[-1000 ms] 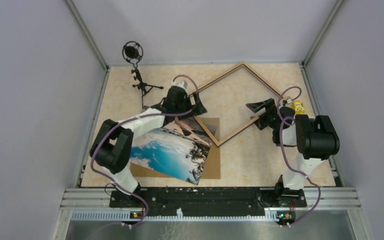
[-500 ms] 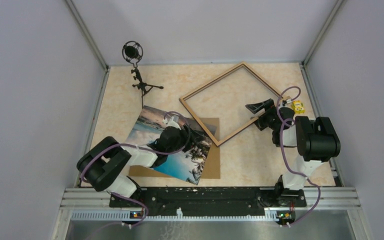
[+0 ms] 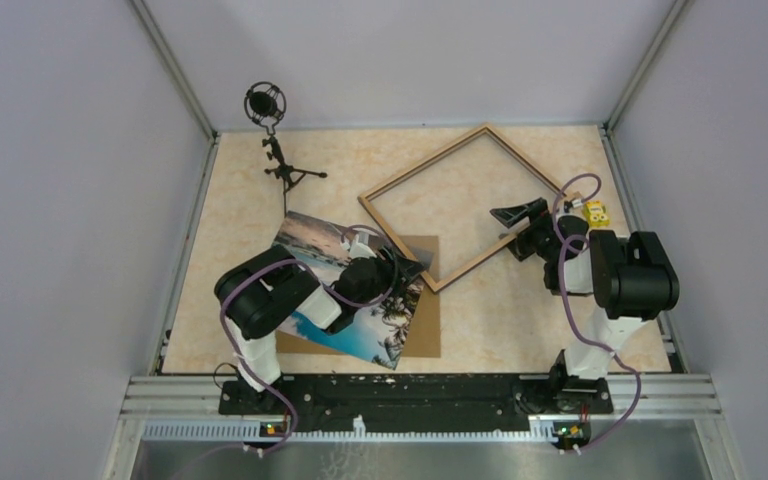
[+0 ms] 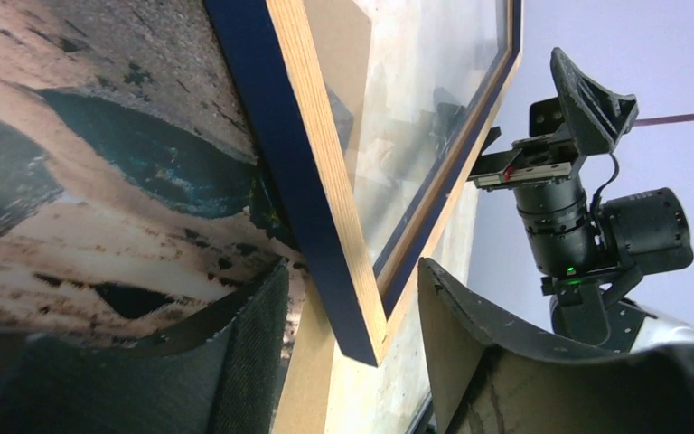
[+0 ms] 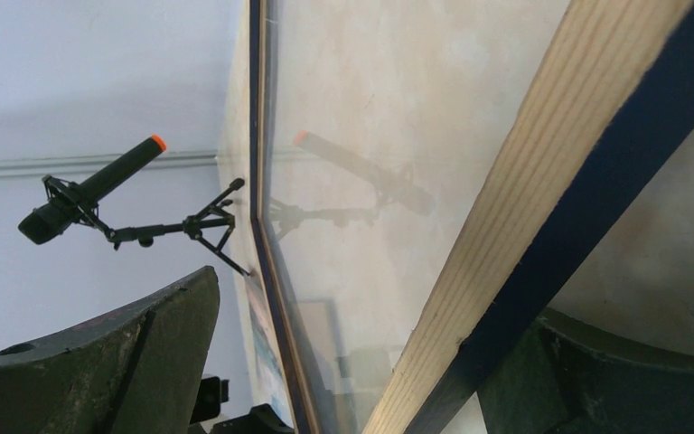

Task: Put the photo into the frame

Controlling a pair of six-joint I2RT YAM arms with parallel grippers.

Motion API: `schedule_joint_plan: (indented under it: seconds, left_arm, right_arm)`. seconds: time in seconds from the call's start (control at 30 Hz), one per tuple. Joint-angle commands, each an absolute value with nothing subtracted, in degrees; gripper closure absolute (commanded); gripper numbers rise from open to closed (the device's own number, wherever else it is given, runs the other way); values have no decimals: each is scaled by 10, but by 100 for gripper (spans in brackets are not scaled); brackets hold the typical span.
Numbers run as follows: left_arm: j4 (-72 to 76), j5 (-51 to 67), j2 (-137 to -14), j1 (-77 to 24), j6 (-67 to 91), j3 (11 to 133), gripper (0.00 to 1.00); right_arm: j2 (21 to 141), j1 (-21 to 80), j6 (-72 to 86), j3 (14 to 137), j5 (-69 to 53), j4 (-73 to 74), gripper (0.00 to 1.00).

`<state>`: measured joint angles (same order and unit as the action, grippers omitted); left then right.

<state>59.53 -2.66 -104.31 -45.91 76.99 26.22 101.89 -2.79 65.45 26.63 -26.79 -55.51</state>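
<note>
Straddling a corner of the frame, the left pincer was half open and closing, gripping nothing; the right pincer, wide open, was set about the opposite rail, presumably for steadying. The photo was seen alongside, on the backing board.

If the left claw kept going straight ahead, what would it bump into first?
Probably the frame: its near corner sits just ahead, between the open fingers of the left gripper, though depth is hard to judge.
</note>
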Motion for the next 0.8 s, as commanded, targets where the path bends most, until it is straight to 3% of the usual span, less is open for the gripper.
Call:
schedule_joint_plan:
  seconds: [0.0,0.47,0.63,0.77]
  left_arm:
    - [688,-39,-1079,-465,794,286,44]
    - [743,-11,-1113,-442,765,280,81]
    - [680,94,-1074,-377,719,272,89]
    - [531,228,-1041,-285,642,313,96]
  right_arm:
    - [1027,-25,657,263,-279,-601,1]
    - [1022,-26,654,261,-283,-605,1]
    - [1003,-25,642,263,-284,-563,1]
    - [967,-25,597,277,-281,-450,1]
